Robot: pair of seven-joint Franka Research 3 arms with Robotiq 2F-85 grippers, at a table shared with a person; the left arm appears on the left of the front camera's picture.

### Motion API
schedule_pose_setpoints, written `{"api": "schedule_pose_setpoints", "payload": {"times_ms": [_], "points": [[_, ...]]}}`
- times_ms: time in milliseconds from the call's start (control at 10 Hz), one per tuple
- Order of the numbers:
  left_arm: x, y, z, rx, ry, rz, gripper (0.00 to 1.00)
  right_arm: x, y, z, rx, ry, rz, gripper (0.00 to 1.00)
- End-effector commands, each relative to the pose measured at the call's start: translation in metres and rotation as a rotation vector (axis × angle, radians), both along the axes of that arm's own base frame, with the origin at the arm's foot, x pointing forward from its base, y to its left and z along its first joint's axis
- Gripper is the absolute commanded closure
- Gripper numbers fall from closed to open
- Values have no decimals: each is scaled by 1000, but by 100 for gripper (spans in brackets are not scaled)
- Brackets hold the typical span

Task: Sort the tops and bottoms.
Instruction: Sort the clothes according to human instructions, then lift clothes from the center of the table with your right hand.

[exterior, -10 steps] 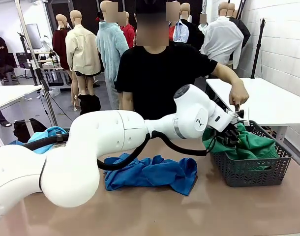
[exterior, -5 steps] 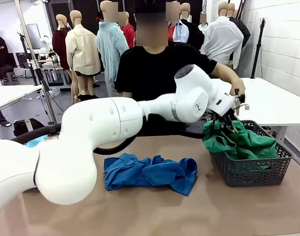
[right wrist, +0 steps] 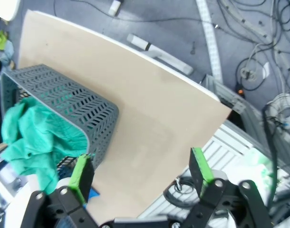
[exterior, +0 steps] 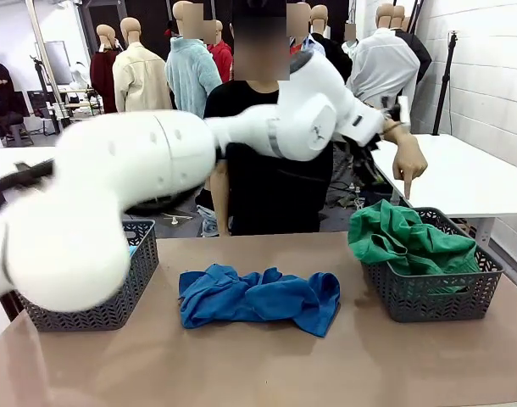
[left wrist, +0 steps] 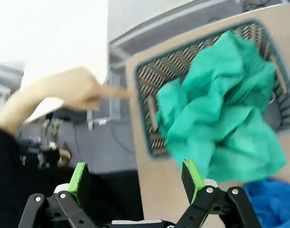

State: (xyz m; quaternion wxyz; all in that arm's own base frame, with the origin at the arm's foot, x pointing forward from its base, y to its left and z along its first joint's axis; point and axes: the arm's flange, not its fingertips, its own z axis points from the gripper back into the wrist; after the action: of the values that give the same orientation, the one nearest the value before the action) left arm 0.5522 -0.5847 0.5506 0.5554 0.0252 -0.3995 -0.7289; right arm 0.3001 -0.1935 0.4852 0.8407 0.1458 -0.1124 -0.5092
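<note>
The emerald-green bottoms [exterior: 408, 242] lie heaped in the grey basket [exterior: 432, 297] at the table's right, spilling over its near-left rim. The royal blue top [exterior: 258, 298] lies crumpled on the table's middle. A sliver of light blue cloth [exterior: 132, 249] peeks from the left basket [exterior: 106, 301]. My left arm [exterior: 318, 119] reaches high across, above the right basket. Its gripper [left wrist: 135, 178] is open and empty, looking down on the green garment [left wrist: 221, 123]. My right gripper [right wrist: 140, 171] is open and empty, off the table's corner beside that basket [right wrist: 64, 102].
The person stands at the far side, one hand [exterior: 409, 159] pointing a finger down at the right basket, close to my left wrist. A white table [exterior: 470, 174] stands behind the basket. Bare tabletop [exterior: 267, 365] lies in front of the royal blue top.
My left gripper has let go of the green garment in the right basket and lifted up and back. The person's hand was up by my left gripper and now points down.
</note>
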Motion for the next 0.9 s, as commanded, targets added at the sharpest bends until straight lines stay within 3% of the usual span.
{"api": "schedule_pose_setpoints", "payload": {"times_ms": [0, 300, 400, 800], "points": [[-91, 119, -36, 50, 38, 212, 0, -1, -2, 1, -10, 14, 14, 0], [-117, 186, -63, -44, 79, 366, 0, -1, -2, 1, -10, 14, 14, 0], [-3, 98, -1, 14, 69, 275, 0, -1, -2, 1, -10, 14, 14, 0], [-3, 98, -1, 14, 69, 275, 0, -1, -2, 1, -10, 14, 14, 0]]}}
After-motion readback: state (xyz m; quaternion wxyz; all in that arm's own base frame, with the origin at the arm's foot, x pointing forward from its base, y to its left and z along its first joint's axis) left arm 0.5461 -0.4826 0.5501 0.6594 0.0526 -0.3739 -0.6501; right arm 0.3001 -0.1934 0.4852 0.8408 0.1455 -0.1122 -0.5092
